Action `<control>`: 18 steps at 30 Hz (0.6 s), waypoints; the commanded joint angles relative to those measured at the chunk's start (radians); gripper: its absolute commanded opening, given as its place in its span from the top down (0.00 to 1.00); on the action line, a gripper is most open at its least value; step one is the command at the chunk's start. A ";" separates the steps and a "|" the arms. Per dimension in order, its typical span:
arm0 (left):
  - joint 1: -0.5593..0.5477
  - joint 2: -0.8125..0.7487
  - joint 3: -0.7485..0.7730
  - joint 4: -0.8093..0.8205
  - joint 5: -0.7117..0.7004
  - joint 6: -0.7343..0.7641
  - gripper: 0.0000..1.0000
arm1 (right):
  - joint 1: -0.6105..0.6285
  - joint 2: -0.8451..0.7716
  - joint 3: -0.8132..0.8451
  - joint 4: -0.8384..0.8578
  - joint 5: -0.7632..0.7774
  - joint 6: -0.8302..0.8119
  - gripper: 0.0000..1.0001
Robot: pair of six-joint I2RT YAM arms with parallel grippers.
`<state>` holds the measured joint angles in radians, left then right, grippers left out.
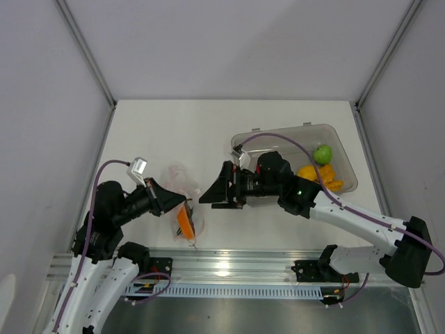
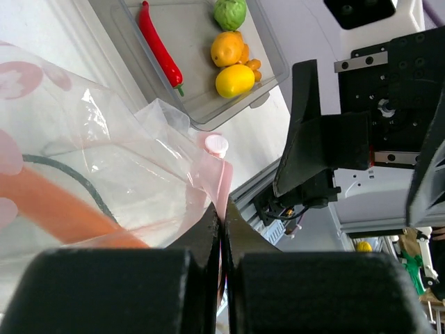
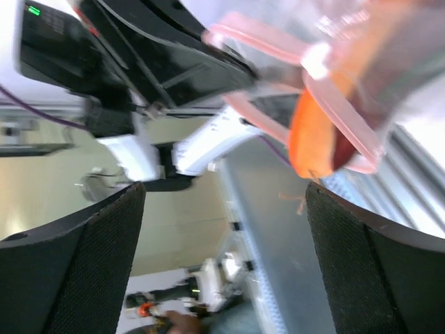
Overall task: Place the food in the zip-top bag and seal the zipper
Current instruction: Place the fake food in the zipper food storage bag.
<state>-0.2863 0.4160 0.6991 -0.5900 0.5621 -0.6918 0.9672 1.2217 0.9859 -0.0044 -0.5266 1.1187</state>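
The left gripper (image 2: 222, 212) was clenched on the edge of the clear bag (image 2: 104, 153), its fingertips pressed together over the pink strip (image 2: 221, 177) at the mouth. This looked like a hold meant to lift one lip and keep the pouch from sliding on the table (image 1: 160, 132) while food went in. The right gripper (image 3: 224, 191) was released, its two fingers spread wide with nothing between them. It hung just beside the bag's mouth, facing it, which fits a piece just let go or a hand about to turn away for another. The bag lay crumpled at the near left of the table, between the two arms, with its long axis running roughly from far to near. From the right wrist the strip curved across the view with the mouth turned toward that gripper, though how wide it gaped could not be told. An orange piece (image 1: 184, 221) lay in the near part of the bag, lengthwise along the same far-to-near line. The right wrist showed one end of it at the strip, so it may not have been fully inside. Other food sat in the grey bin (image 1: 344, 149) at the far right. A red chili (image 2: 160, 45) lay along one wall with its green stem end toward the bag. A green fruit (image 2: 230, 12), an orange fruit (image 2: 228, 49) and a yellow fruit (image 2: 235, 80) were clustered at the other wall. The zipper was unsealed.
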 commanded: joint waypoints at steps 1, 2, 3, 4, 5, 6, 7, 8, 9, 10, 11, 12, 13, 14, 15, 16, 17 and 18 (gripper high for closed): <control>-0.005 -0.002 0.003 0.039 0.028 -0.014 0.99 | 0.027 -0.068 0.056 -0.241 0.125 -0.184 0.06; -0.005 0.000 0.000 0.042 0.028 -0.015 0.99 | 0.039 -0.074 0.063 -0.267 0.160 -0.212 0.09; -0.005 0.000 0.000 0.045 0.032 -0.015 0.99 | 0.053 -0.074 0.071 -0.316 0.175 -0.270 0.11; -0.005 0.001 0.000 0.051 0.035 -0.017 0.99 | 0.070 -0.071 0.083 -0.342 0.186 -0.298 0.14; -0.005 0.006 -0.001 0.056 0.036 -0.020 1.00 | 0.111 -0.051 0.095 -0.373 0.213 -0.322 0.15; -0.005 0.010 -0.003 0.059 0.039 -0.020 1.00 | 0.137 -0.033 0.130 -0.435 0.235 -0.345 0.17; -0.005 0.012 -0.004 0.064 0.042 -0.020 0.99 | 0.166 -0.016 0.151 -0.465 0.263 -0.385 0.19; -0.005 0.017 -0.004 0.067 0.044 -0.020 0.99 | 0.226 0.020 0.172 -0.517 0.340 -0.398 0.21; -0.005 0.018 -0.007 0.068 0.044 -0.020 0.99 | 0.255 0.039 0.206 -0.535 0.384 -0.420 0.24; -0.005 0.020 -0.009 0.071 0.042 -0.021 0.99 | 0.280 0.057 0.221 -0.552 0.419 -0.430 0.25; -0.005 0.021 -0.007 0.073 0.041 -0.021 0.99 | 0.304 0.076 0.230 -0.563 0.472 -0.442 0.26; -0.005 0.020 -0.009 0.071 0.042 -0.021 0.99 | 0.341 0.100 0.238 -0.566 0.500 -0.453 0.27; -0.005 0.020 -0.009 0.070 0.042 -0.021 0.99 | 0.356 0.113 0.246 -0.569 0.523 -0.479 0.28; -0.005 0.020 -0.007 0.065 0.041 -0.020 1.00 | 0.369 0.124 0.250 -0.577 0.587 -0.494 0.29; -0.005 0.015 -0.003 0.064 0.041 -0.020 1.00 | 0.392 0.142 0.254 -0.580 0.612 -0.514 0.29; -0.005 0.014 -0.006 0.061 0.039 -0.020 0.99 | 0.399 0.153 0.257 -0.583 0.632 -0.546 0.29; -0.005 0.012 -0.007 0.058 0.039 -0.020 0.99 | 0.401 0.163 0.257 -0.591 0.651 -0.554 0.29; -0.005 0.010 -0.006 0.058 0.038 -0.020 0.99 | 0.401 0.174 0.260 -0.595 0.658 -0.557 0.29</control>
<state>-0.2863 0.4328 0.6952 -0.5705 0.5804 -0.6926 1.3586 1.3735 1.1995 -0.5484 -0.0139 0.6495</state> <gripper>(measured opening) 0.005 0.710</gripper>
